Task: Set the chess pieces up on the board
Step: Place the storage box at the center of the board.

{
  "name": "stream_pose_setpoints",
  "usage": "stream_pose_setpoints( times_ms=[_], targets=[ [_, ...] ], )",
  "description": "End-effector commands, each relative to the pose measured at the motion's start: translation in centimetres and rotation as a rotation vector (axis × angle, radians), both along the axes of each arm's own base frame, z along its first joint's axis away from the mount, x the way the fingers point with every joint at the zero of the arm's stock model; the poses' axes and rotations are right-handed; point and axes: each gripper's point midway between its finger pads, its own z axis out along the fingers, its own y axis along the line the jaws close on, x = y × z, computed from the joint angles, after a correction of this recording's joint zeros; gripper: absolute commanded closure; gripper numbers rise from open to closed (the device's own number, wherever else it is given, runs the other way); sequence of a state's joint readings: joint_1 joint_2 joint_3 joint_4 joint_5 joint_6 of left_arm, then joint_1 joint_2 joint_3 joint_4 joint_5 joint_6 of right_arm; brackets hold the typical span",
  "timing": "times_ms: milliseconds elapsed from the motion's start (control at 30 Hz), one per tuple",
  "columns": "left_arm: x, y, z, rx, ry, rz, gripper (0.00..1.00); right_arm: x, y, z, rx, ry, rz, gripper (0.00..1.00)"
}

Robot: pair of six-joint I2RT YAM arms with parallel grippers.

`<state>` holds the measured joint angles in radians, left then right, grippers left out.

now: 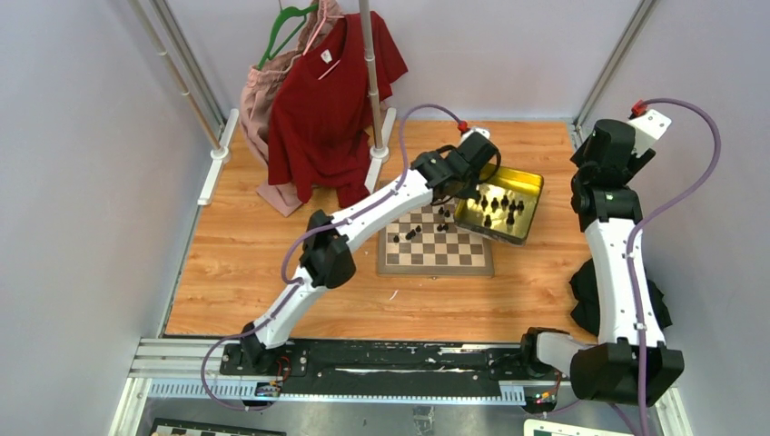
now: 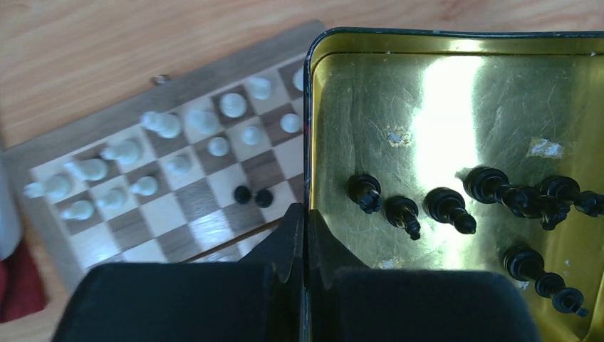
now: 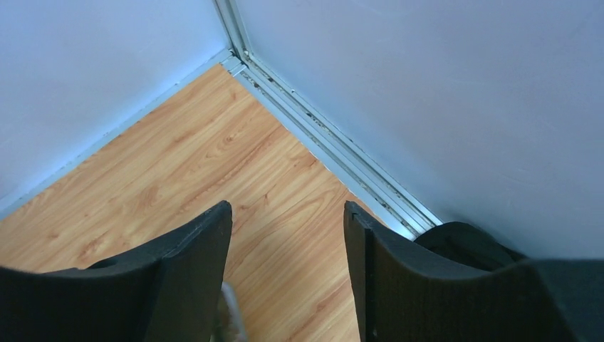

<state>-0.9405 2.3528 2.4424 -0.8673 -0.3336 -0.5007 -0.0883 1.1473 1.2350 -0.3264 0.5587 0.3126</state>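
The board (image 1: 436,264) lies mid-table, with the gold tray (image 1: 531,182) overlapping its far right corner. Several white chess pieces (image 2: 164,125) stand on the board (image 2: 107,128), and two small black ones (image 2: 253,194) sit near the tray. Several black pieces (image 2: 449,206) lie on the tray floor (image 2: 427,92). My left gripper (image 2: 306,214) is shut, its fingers pressed together on the tray's left rim (image 2: 308,107). My right gripper (image 3: 288,214) is open and empty, held up near the far right corner, away from the board.
A red shirt (image 1: 331,100) and a pink garment (image 1: 263,95) hang on a rack at the back left, by an upright pole (image 1: 370,64). A black cloth (image 1: 590,300) lies at the right edge. Walls and rails bound the table.
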Motion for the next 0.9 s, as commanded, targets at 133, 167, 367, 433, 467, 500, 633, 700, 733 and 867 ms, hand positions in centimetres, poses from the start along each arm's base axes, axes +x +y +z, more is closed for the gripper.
stream_pose_setpoints(
  times_ms=[133,167,367,433,467,500,633,700,733,867],
  targets=[
    [-3.5,-7.0,-1.0,-0.095,0.005,-0.193,1.00,-2.5,0.6,0.6,0.029,-0.039,0.036,0.37],
    [-3.9,-7.5,-1.1,-0.093,-0.004,-0.210,1.00,-2.8,0.7,0.4,0.034,-0.041,0.038,0.37],
    [-5.3,-9.6,-1.6,-0.093,-0.034,-0.272,1.00,-5.4,0.4,-1.6,0.042,0.006,-0.008,0.34],
    [-5.6,-10.2,-2.1,-0.095,-0.039,-0.285,1.00,-6.2,0.4,-2.0,0.046,0.011,-0.020,0.34],
    [-5.9,-10.6,-2.4,-0.096,-0.040,-0.292,1.00,-6.5,0.4,-2.2,0.051,0.008,-0.025,0.34],
    [-6.1,-10.9,-2.7,-0.094,-0.042,-0.302,1.00,-6.8,0.4,-2.3,0.056,0.000,-0.029,0.34],
    [-6.9,-12.0,-3.8,-0.067,-0.070,-0.341,1.00,-8.0,0.4,-2.4,0.067,-0.035,-0.047,0.34],
    [-6.9,-12.4,-4.2,-0.058,-0.087,-0.354,1.00,-8.3,0.4,-2.2,0.070,-0.049,-0.051,0.34],
    [-6.9,-12.5,-4.3,-0.058,-0.095,-0.362,1.00,-8.5,0.5,-1.9,0.074,-0.062,-0.052,0.34],
    [-6.9,-13.7,-4.8,-0.073,-0.130,-0.410,1.00,-9.0,0.8,-1.3,0.088,-0.100,-0.044,0.34]
  ],
)
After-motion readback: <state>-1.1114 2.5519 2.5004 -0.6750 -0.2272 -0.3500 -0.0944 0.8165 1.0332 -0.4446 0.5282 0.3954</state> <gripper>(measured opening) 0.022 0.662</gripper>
